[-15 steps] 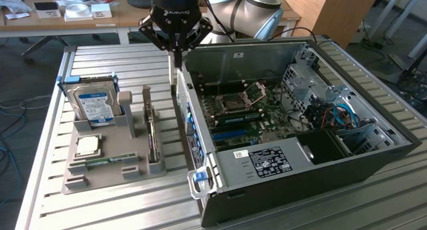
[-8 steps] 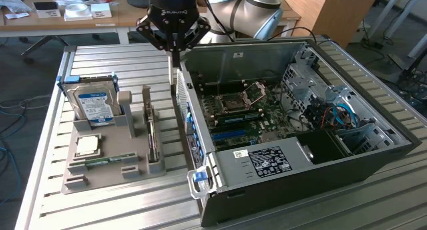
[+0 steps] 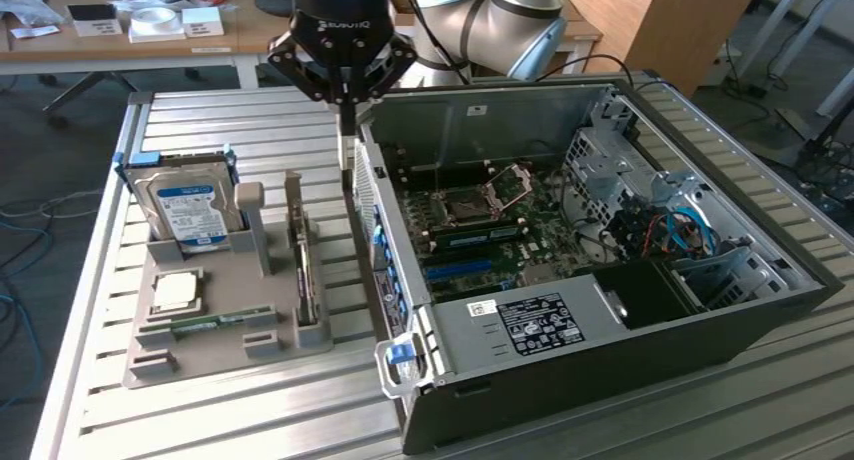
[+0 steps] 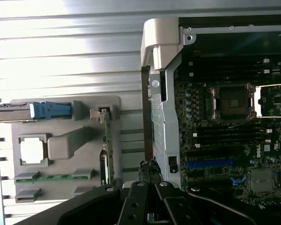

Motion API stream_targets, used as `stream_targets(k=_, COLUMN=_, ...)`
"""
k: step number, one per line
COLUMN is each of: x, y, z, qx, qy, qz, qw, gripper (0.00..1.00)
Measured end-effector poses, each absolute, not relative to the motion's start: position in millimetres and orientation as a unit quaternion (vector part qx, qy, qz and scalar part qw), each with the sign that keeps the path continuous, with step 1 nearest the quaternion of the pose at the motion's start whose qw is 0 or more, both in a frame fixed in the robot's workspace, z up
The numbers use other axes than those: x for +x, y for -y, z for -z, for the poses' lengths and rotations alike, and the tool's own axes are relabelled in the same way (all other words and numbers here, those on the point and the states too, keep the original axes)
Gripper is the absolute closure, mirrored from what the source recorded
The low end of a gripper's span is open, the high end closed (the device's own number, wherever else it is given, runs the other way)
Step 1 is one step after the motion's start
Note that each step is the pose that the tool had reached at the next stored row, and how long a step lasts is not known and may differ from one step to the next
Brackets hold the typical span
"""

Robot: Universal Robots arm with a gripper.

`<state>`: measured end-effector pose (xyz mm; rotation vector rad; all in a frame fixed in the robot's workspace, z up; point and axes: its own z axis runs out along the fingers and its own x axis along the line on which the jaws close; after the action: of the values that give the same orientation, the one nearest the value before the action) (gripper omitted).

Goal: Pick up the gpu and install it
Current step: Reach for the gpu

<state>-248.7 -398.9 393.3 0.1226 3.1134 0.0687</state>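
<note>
Gripper (image 3: 344,98): fingers pinched fully together, empty as far as I see. Gpu (image 3: 299,262): at its seven o'clock, upright in grey tray (image 3: 200,358) (ungrasped). Case (image 3: 574,380): at five o'clock, open. I judge pickup and install both outstanding.

Robotiq on the gripper (image 3: 347,108), Dell on the motherboard (image 4: 255,151), case label (image 3: 534,325) unreadable

1. The exterior view looks down at a slant from high off the counter (image 3: 240,130), far enough back to take in the whole open computer case (image 3: 574,380) and tray (image 3: 200,358).
2. The wrist view faces straight down from close above, over the gripper (image 4: 149,171).
3. Both share the tray, the case's adjoining wall and the motherboard (image 3: 494,230).
</note>
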Motion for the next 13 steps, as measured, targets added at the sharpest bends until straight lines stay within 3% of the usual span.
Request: stream_targets(k=13, x=-256.4, y=398.8, z=-393.3, qx=0.039, qy=-0.999, qz=-0.022, qw=0.013, gripper=0.89)
